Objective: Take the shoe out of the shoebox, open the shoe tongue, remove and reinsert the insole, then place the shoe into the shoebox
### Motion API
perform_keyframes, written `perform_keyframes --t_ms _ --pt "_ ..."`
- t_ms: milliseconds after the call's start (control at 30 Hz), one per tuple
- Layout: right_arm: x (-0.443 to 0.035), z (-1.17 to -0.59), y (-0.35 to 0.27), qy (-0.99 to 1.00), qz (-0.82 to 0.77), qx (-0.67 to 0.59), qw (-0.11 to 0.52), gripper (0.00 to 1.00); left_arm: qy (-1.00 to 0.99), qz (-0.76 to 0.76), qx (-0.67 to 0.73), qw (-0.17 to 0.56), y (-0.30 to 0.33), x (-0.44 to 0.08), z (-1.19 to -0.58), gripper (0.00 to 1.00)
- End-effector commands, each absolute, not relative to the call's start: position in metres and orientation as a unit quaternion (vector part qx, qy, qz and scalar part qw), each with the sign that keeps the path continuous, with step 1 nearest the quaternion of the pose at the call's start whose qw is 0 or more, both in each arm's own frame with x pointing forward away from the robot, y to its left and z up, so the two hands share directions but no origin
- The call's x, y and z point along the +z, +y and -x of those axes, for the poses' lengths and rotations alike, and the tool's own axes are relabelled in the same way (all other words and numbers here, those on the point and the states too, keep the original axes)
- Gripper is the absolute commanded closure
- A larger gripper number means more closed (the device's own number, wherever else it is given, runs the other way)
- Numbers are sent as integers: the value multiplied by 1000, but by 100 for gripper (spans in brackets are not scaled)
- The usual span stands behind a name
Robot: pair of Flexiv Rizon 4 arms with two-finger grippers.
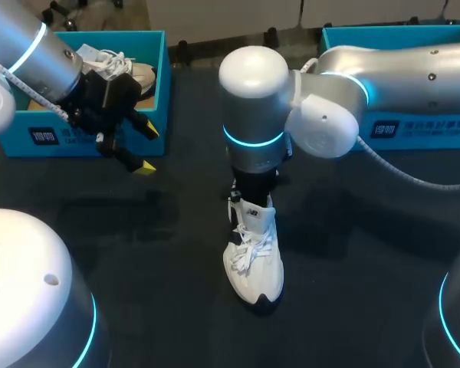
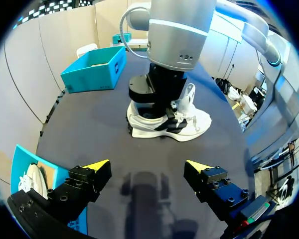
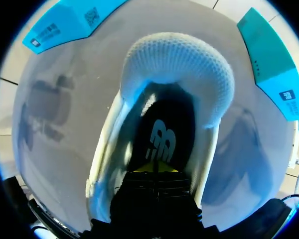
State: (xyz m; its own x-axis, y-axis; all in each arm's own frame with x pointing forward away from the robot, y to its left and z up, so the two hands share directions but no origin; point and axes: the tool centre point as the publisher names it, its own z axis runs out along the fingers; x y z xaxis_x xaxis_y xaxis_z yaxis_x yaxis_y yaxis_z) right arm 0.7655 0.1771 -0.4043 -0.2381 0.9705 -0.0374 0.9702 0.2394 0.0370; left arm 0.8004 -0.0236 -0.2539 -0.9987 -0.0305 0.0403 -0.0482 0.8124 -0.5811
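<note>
the white shoe (image 1: 253, 253) stands upright on the dark worktop (image 1: 161, 253), out of both boxes and roughly midway between them, its toe pointing toward the near edge in the head view. the right arm comes in from the right and reaches past the middle, its wrist straight down over the heel end. the right claw (image 3: 157, 167) is sunk in the shoe's opening, just above the dark insole (image 3: 162, 139), with the white mesh tongue (image 3: 177, 59) standing up ahead of it; i cannot tell whether this claw is spread or pinching anything. the left claw (image 1: 147, 149) hangs in the air with its yellow tips spread wide and nothing between them, just in front of the left shoebox (image 1: 54, 138), which holds a second white shoe (image 1: 115, 61). the right shoebox (image 1: 414, 130) sits at the far right behind the right arm
</note>
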Motion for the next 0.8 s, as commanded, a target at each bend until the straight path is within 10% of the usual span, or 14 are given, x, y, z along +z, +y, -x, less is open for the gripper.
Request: perform_keyframes --t_ms 33,800 --pt "-405 -768 180 789 -613 5 30 100 -952 -21 304 14 -23 -253 -799 0" --pt "-401 -797 167 797 -592 -20 117 100 -952 -21 304 14 -23 -253 -799 0"
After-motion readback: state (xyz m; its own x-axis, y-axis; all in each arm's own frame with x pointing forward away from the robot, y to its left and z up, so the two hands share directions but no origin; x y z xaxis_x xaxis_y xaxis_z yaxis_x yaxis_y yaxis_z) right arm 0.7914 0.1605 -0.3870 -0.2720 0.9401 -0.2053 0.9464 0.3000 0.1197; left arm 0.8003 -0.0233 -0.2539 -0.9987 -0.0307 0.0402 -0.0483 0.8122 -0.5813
